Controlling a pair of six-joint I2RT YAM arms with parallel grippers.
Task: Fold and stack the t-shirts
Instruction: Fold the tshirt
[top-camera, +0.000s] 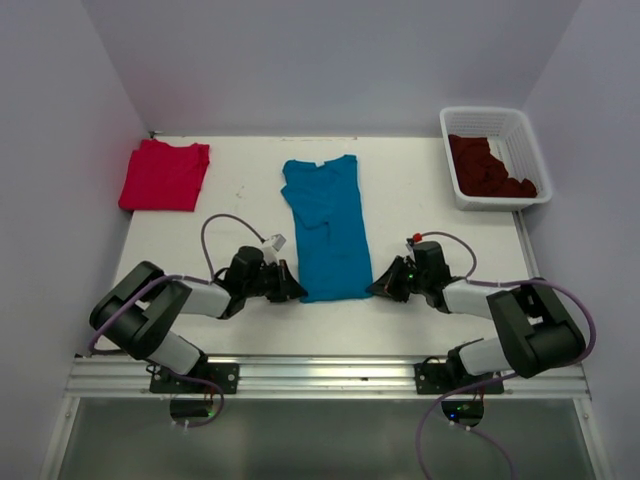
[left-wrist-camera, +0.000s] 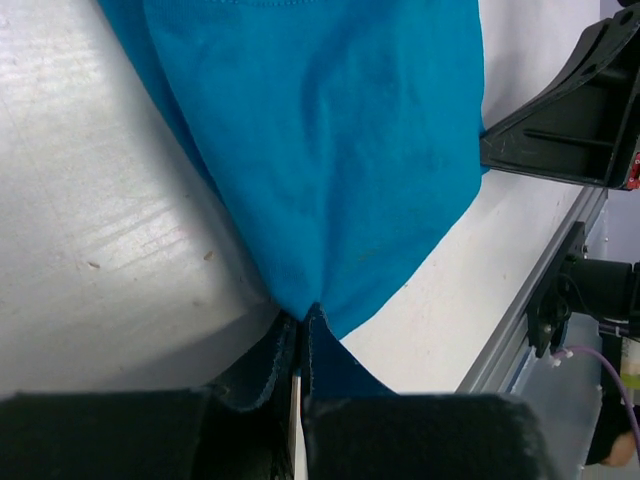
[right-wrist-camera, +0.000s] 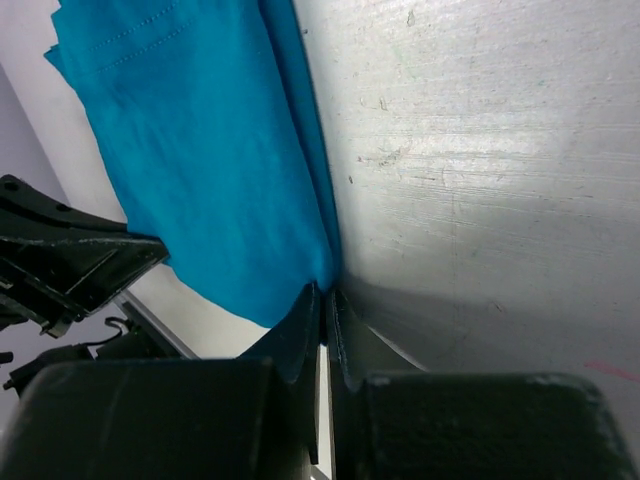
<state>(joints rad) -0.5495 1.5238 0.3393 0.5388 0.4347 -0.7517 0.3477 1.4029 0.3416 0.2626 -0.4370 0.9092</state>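
Note:
A teal blue t-shirt (top-camera: 327, 230) lies in a long narrow fold down the middle of the table, collar at the far end. My left gripper (top-camera: 299, 290) is shut on its near left corner (left-wrist-camera: 305, 300). My right gripper (top-camera: 374, 288) is shut on its near right corner (right-wrist-camera: 325, 275). A folded bright red t-shirt (top-camera: 164, 174) lies at the far left. Dark maroon t-shirts (top-camera: 490, 168) are heaped in the basket at the far right.
The white lattice basket (top-camera: 530, 150) stands at the far right corner. White walls close in the table on three sides. The metal rail (top-camera: 330, 375) runs along the near edge by the arm bases.

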